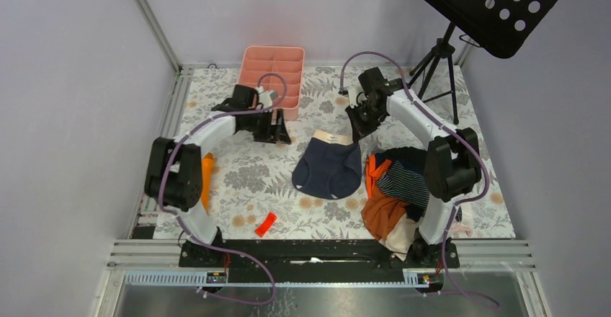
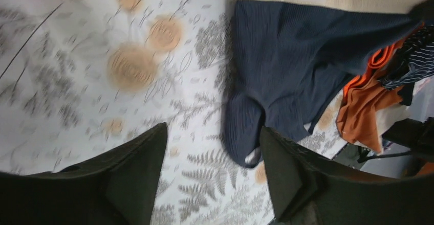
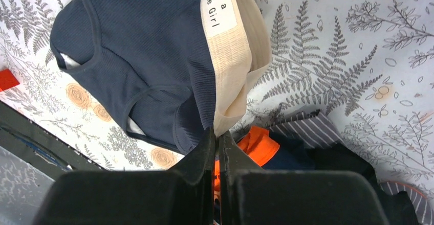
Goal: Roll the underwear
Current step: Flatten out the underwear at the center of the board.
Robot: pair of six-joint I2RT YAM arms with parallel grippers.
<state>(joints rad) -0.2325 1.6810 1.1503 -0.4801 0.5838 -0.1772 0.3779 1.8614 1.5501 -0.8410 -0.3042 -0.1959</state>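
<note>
The plain navy underwear [image 1: 328, 169] with a tan waistband [image 1: 333, 139] lies spread in the middle of the table. It also shows in the right wrist view [image 3: 143, 56] and the left wrist view [image 2: 302, 66]. My right gripper [image 3: 217, 133] is shut on the right corner of the tan waistband [image 3: 233, 76] and holds it slightly raised; from above it [image 1: 358, 131] sits at the waistband's right end. My left gripper [image 2: 212, 153] is open and empty, above the table to the left of the underwear [image 1: 277, 133]. The striped navy underwear [image 1: 403, 184] lies in the pile at the right.
A pile of clothes with an orange garment [image 1: 382, 212] sits at the right front. A pink divided tray [image 1: 274, 72] stands at the back. A small red piece [image 1: 265, 224] and an orange cloth [image 1: 208, 180] lie at the left front. A black stand [image 1: 439, 61] is at the back right.
</note>
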